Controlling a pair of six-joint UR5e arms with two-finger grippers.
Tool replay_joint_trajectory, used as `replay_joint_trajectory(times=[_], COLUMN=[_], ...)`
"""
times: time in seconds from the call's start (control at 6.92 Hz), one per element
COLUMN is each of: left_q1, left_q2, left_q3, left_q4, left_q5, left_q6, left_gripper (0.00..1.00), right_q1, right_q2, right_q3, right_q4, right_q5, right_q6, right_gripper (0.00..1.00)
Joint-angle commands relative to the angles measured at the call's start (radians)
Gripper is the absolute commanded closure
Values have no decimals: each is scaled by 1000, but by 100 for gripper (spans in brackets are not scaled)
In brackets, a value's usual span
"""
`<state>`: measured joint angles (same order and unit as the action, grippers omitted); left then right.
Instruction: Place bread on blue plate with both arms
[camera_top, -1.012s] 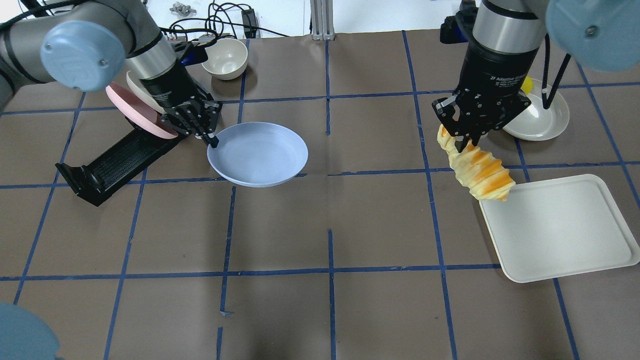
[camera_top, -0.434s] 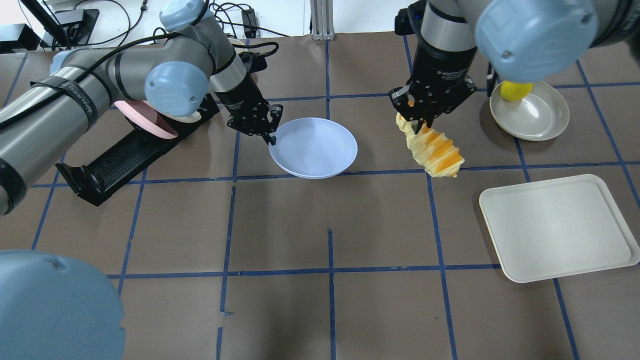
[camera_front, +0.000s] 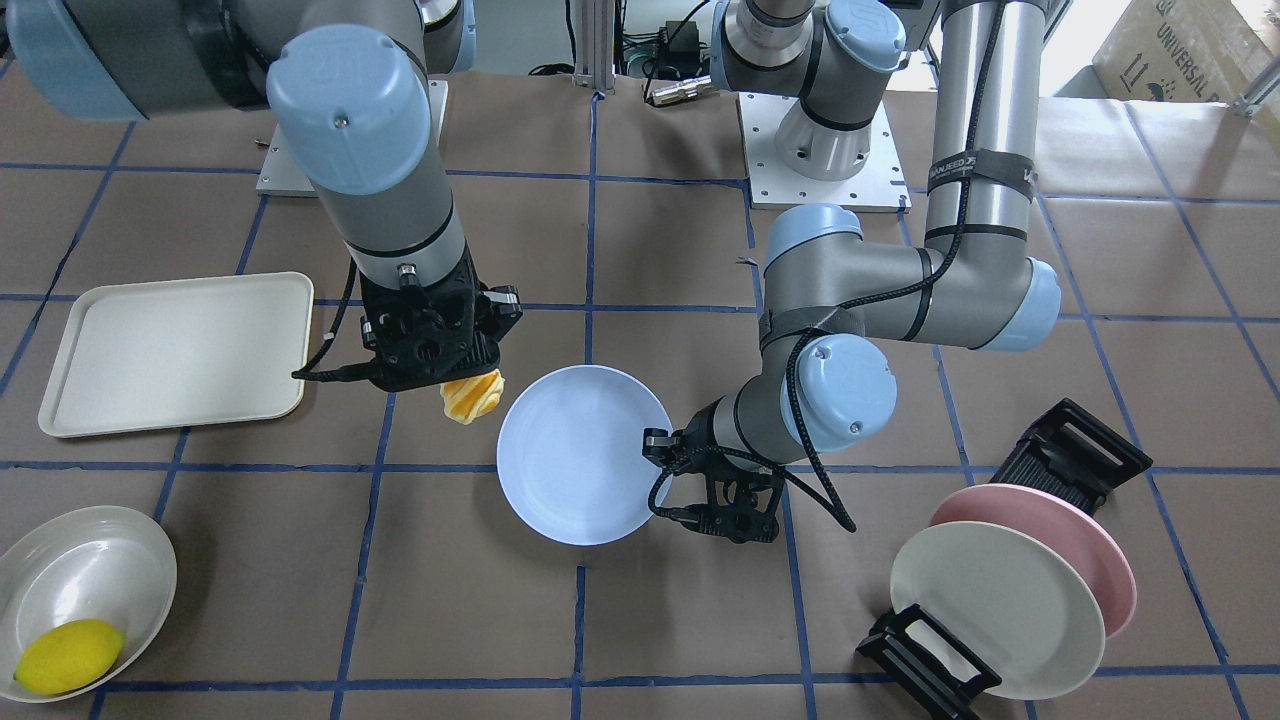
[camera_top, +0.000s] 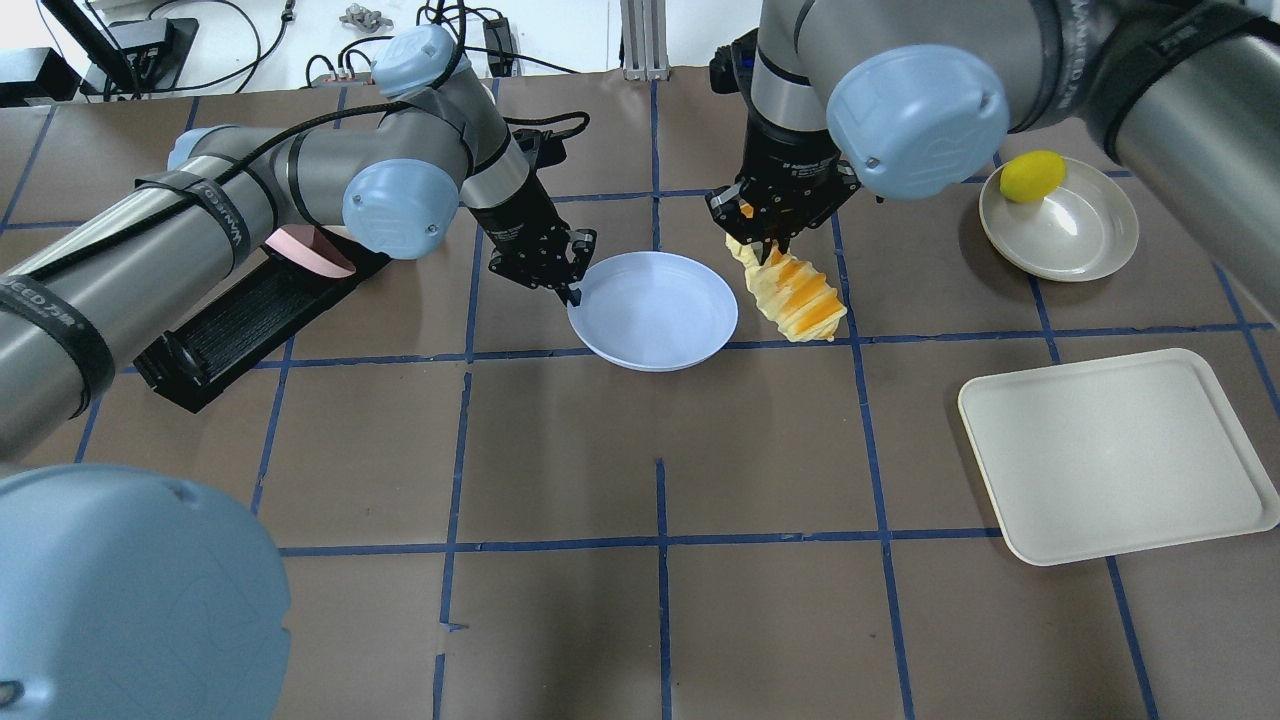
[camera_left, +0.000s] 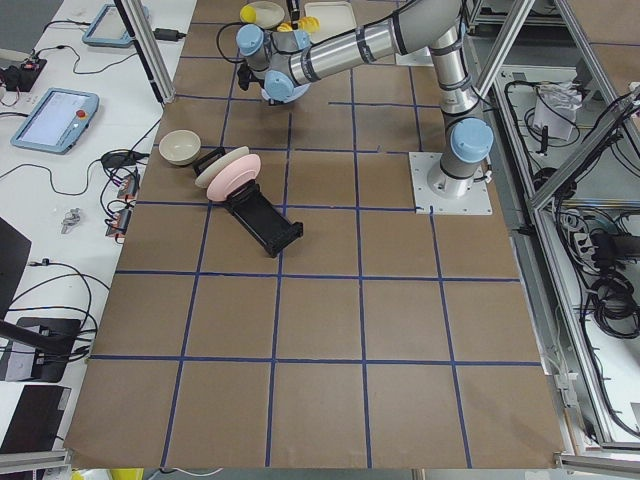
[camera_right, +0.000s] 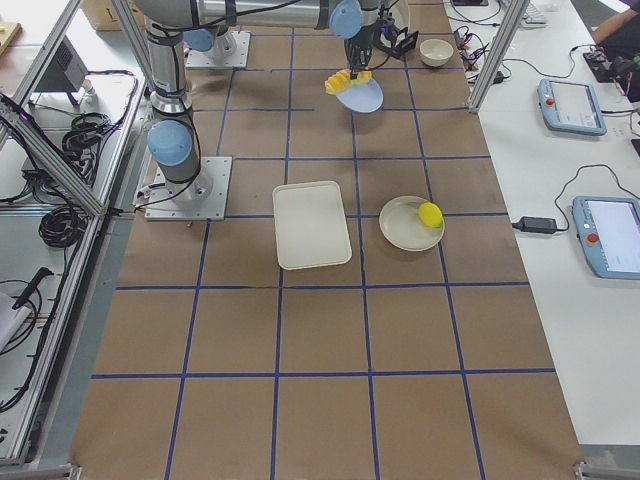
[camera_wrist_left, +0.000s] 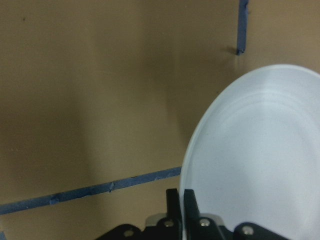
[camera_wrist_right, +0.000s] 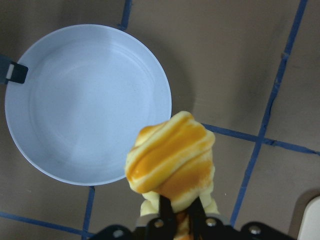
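Right gripper: fingers clamped on the upper end of the bread. The roll hangs below the jaws, tilted, its lower end free and clear of the table.

Left gripper: pinched tight on the rim of the blue plate. The wrist view shows one finger on each face of the edge. The plate is held at the side facing the left arm; whether its base rests on the table cannot be told.

Bread to plate: just beside the rim on the side opposite the left gripper, not in the dish. From the right wrist camera the roll's tip overlaps the plate's edge.

Further out, on the right arm's side: a white tray and a pale bowl with a lemon in it. On the left arm's side: a black rack with a pink plate and a cream plate leaning in it.
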<state>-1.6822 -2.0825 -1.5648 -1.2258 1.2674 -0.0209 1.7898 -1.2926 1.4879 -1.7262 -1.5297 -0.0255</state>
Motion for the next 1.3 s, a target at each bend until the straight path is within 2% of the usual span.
replay_joint_trajectory(times=[0.0,0.14,0.29,0.58,0.72,0.87,1.01,1.16], left_q1=[-7,-1,25,135,178,196,196,188], left_q2=[1,34,73,215,296,356,404,436], left_q3=[-32,-27,-17,-11,-26,-20,1,14], left_q4=[90,89,68,-117,-197,-274,-355,-377], left_q5=[3,9,36,70,126,186,196,229], left_q6=[-101,-105,-99,-56,17,42,42,42], left_gripper=[33,6,0,0,0,0,0,0], right_q1=[29,33,34,83,138,158,160,160], right_q2=[65,102,134,197,229,266,298,314], right_q3=[0,0,-1,-1,-3,-2,-2,-2], right_q4=[-79,-132,-172,-240,-284,-341,-389,-401], right_q5=[17,19,32,49,49,49,49,48], right_q6=[15,16,15,35,105,114,116,115], right_gripper=[79,79,79,77,77,75,73,49])
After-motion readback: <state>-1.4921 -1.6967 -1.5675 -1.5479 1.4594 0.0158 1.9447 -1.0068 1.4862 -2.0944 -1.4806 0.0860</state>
